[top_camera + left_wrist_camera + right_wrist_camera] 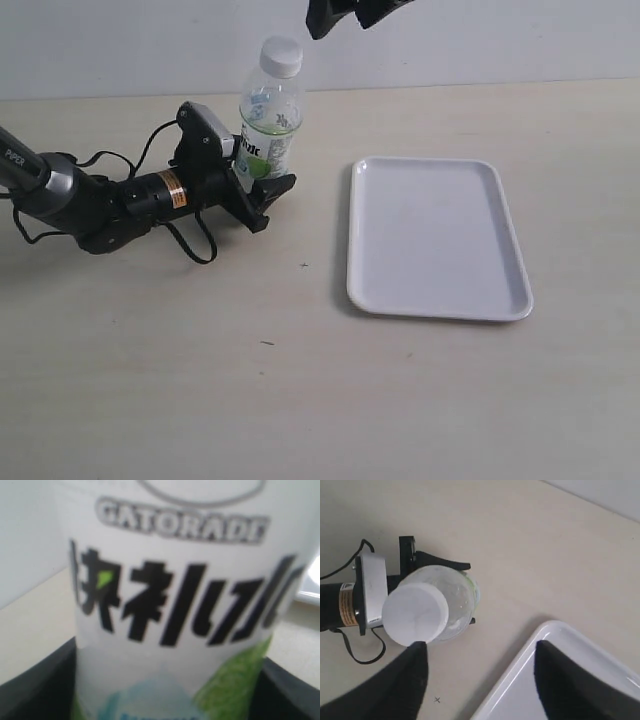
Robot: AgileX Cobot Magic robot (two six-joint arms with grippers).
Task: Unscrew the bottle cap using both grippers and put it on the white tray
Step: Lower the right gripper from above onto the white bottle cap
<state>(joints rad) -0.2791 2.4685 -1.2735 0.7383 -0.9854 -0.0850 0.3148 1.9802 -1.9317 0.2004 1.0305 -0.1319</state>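
Note:
The clear bottle (270,125) with its white-and-green label stands upright on the table, the white cap (281,55) screwed on top. My left gripper (262,190) is shut on the bottle's lower body. In the left wrist view the label (175,580) fills the picture, with a black finger (30,690) pressed on each side. My right gripper (345,15) hangs open above and just right of the cap, holding nothing. From the right wrist view the cap (415,614) lies beside one fingertip (415,655), outside the open gap of the right gripper (480,647).
The white tray (437,240) lies flat to the right of the bottle, a short gap away; its corner (600,655) shows under the right gripper. The left arm and its cables (100,200) stretch along the table to the left.

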